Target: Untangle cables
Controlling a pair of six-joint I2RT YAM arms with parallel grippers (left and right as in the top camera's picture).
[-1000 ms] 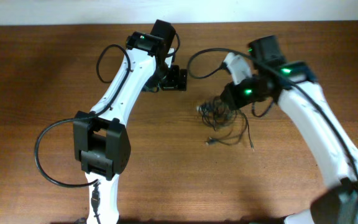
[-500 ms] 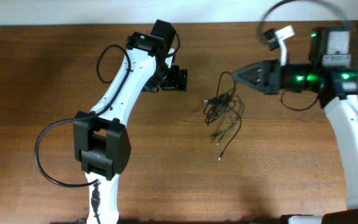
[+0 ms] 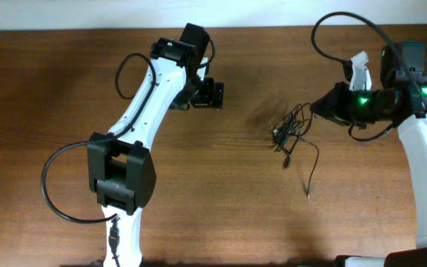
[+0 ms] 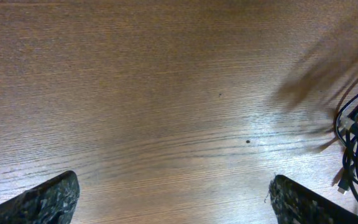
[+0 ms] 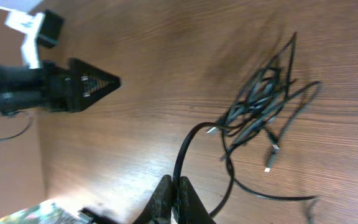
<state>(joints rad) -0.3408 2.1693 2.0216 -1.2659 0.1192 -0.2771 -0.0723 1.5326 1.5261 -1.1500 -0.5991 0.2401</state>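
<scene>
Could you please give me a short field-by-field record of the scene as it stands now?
surface: wooden table
cables: one tangled black cable bundle, right of centre, plug ends trailing loose
left gripper: open, empty, apart from the bundle
right gripper: shut on one strand of the bundle
bundle height: seems partly lifted; its shadow lies apart on the wood
task state: still tangled
</scene>
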